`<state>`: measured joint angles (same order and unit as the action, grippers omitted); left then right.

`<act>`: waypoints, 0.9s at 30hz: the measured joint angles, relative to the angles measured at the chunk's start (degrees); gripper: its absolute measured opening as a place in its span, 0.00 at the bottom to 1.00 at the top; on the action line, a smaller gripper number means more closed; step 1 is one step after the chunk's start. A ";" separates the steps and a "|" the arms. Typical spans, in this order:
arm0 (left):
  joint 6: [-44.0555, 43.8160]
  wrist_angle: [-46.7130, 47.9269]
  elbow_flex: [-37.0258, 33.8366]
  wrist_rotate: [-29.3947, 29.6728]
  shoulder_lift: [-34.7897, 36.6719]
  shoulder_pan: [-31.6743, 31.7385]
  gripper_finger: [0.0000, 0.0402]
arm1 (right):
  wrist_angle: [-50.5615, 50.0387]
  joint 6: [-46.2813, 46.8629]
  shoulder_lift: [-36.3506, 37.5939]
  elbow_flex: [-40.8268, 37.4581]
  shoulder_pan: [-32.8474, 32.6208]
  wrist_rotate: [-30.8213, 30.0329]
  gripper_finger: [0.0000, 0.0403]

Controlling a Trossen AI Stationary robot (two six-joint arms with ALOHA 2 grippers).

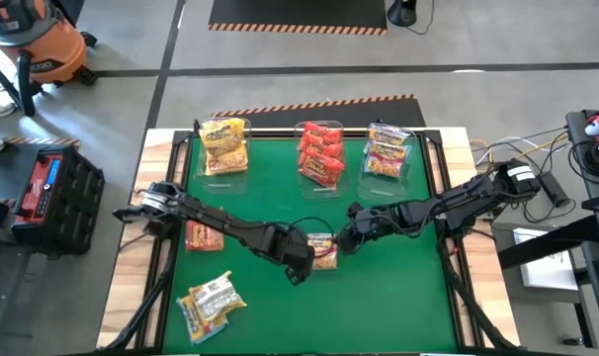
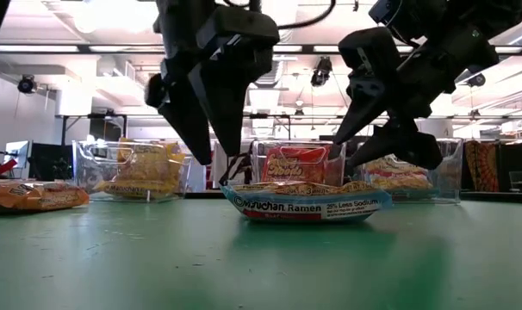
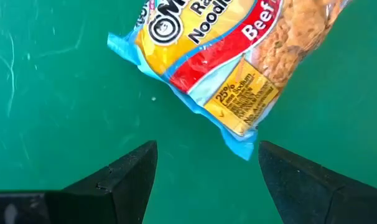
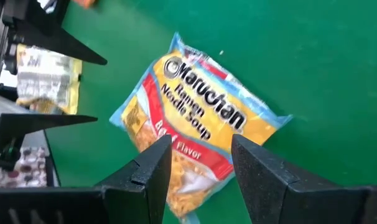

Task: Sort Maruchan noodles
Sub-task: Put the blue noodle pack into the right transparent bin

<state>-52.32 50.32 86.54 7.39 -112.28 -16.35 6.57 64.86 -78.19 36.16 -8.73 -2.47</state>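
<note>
On the green surface (image 1: 398, 297), the left end effector (image 1: 301, 269) hovers with fingers spread wide and empty, a blue-edged Maruchan beef packet (image 1: 322, 250) lying flat just beside its tips. The right end effector (image 1: 345, 240), fingers apart, hangs directly over that packet's other edge, not gripping it.

Blue-edged noodle packet (image 4: 198, 140) at centre frame printed "Maruchan Ramen Noodle Soup" and "Beef Flavor", its side edge (image 2: 306, 205) reading "Maruchan Ramen" and "25% Less Sodium", yellow patch (image 3: 243, 102) at middle right starting "25%", remainder unreadable
</note>
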 joint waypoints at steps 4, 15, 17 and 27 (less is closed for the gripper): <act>6.87 1.11 0.00 -3.28 0.10 1.71 0.65 | 0.02 1.90 0.00 -0.07 0.00 -1.99 0.38; 16.29 7.22 -3.60 -6.91 2.08 3.47 0.65 | 13.46 8.70 -10.08 -0.22 -1.47 0.09 0.38; 16.30 6.66 -5.72 -7.23 3.81 3.91 0.65 | 15.25 9.23 -11.29 -0.22 -1.39 1.03 0.38; 15.45 -10.90 -22.60 -13.05 18.87 8.80 0.65 | 14.43 9.55 -9.54 -0.17 -0.48 2.46 0.38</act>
<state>-36.87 39.42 63.94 -5.67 -93.41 -7.55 21.00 74.41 -87.73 35.99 -9.21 -0.01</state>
